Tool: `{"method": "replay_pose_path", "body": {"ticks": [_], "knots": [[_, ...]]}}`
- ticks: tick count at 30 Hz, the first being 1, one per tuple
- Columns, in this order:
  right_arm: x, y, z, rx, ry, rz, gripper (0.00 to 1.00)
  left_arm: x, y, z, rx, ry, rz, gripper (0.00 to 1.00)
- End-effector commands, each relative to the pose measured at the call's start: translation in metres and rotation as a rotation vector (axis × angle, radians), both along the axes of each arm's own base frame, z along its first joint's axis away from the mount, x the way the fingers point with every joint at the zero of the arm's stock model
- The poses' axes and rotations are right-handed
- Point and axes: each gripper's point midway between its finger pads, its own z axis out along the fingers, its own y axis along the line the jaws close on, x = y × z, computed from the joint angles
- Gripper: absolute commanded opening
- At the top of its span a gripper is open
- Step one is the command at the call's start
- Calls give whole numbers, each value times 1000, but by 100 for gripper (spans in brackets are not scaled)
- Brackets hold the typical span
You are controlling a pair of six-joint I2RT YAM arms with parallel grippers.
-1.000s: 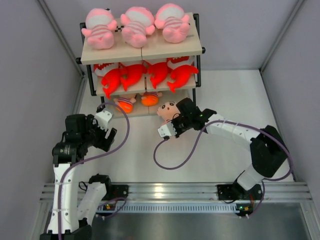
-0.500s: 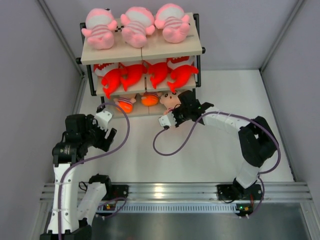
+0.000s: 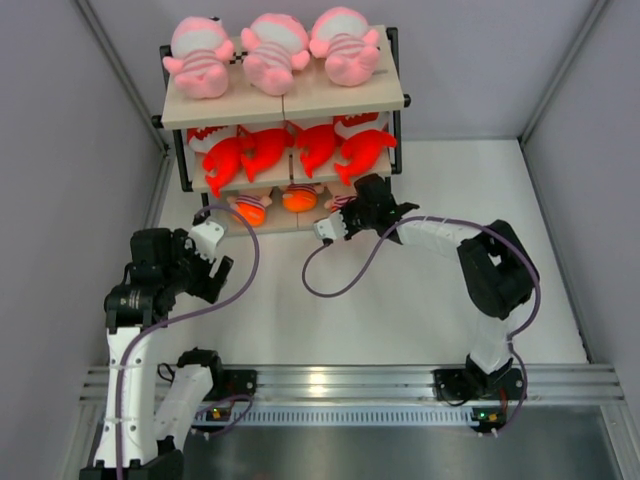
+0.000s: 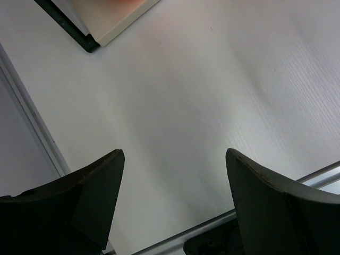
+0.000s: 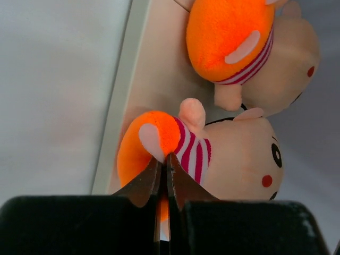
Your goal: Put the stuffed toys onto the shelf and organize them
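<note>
Pink striped babies (image 3: 200, 58) lie three in a row on the top board of the shelf (image 3: 340, 98). The shelf stands at the far edge of the white table (image 3: 400, 330), closer to the far left corner. On the middle board, four red sharks (image 3: 265, 148) lie side by side with their white teeth toward the back.

On the bottom board (image 5: 154, 85) are the boys in orange shorts. The left boy (image 3: 250, 210) and the middle boy (image 3: 300, 198) lie close together. The right boy (image 5: 234, 170) lies just beside the middle one, at the right end of the board. He is on his side, with his shorts near the front edge of the board and his big head deeper in.

The right gripper (image 5: 164, 159) reaches up to the front of the shelf. Its two fingers are squeezed almost together. They pinch the orange shorts of the right boy, just by his pink and white striped shirt.

The left gripper (image 4: 174, 156) hangs over the bare table near the left edge, in front of the left end of the shelf. Its fingers (image 4: 79, 202) are spread wide apart and there is nothing between them. A corner of the bottom board with its black frame shows at the top of the left wrist view.

A purple cable (image 3: 330, 290) loops down from the right arm onto the table.
</note>
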Motion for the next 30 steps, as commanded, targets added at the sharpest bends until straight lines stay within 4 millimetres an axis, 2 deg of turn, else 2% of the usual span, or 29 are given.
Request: {"method": "replay_pose_path", "body": {"ticks": [1,3,6,7,8,9,11,13,15,16,18,19,20,21,23,24,25,26,29,30], "knots": [[32,12,31,62,-136,-12,2,6,1,13,3,-39,3,83],[39,12,33,69,-162,-23,5,6,0,13,0,-38,5,83],[49,8,37,77,-220,-63,15,6,1,13,3,-38,4,83],[50,8,40,83,-236,-70,22,6,1,13,4,-38,4,83],[49,7,40,87,-241,-67,35,6,0,12,2,-33,4,83],[48,6,39,84,-241,-62,40,6,0,12,2,-36,2,83],[45,7,41,86,-247,-51,46,6,-1,12,-2,-35,-3,83],[44,6,46,96,-257,-53,50,6,-2,12,-9,-34,-5,83],[38,5,43,88,-241,-43,53,6,-2,12,-10,-34,-6,83],[33,7,48,95,-242,-29,53,6,-2,12,-10,-34,-6,83],[23,8,45,93,-233,-12,55,6,-2,12,-9,-34,-3,83],[15,12,53,109,-244,2,56,5,-1,12,-7,-36,-3,83],[8,11,48,112,-231,2,57,5,-1,12,-5,-36,-4,83],[3,13,51,130,-234,3,57,5,-1,11,-6,-33,-4,83],[-14,17,63,189,-231,5,60,5,-1,11,-9,-33,1,83],[-22,18,77,218,-239,9,61,5,-1,10,-6,-32,0,83],[-36,20,70,218,-217,23,68,4,-1,9,-7,-31,3,83],[-45,20,70,232,-196,21,83,4,0,9,-3,-32,5,83],[-79,23,74,293,-121,5,87,2,1,4,3,-24,9,83],[-88,24,76,319,-96,-8,99,1,2,3,5,-22,16,83]]}}
